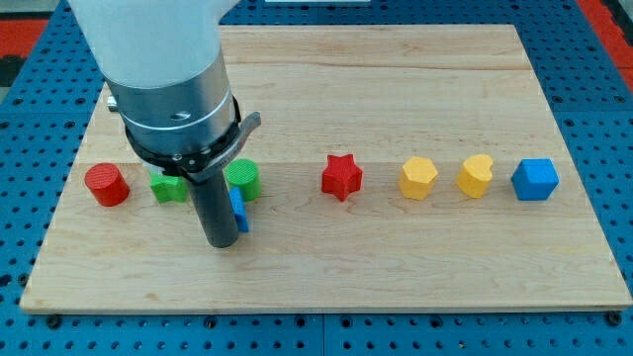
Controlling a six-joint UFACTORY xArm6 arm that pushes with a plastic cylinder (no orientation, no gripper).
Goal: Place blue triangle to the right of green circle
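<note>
Touching the blue triangle (239,210) on its left side, my tip (220,240) stands toward the bench's (415,277) bottom-left corner; it is a bare rod with no jaws to part or close. That triangle, mostly hidden, sits just below the green circle (243,178), nearly touching it.

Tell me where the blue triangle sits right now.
The blue triangle lies left of centre in the camera view, mostly hidden behind my tip, just below the green circle.
</note>
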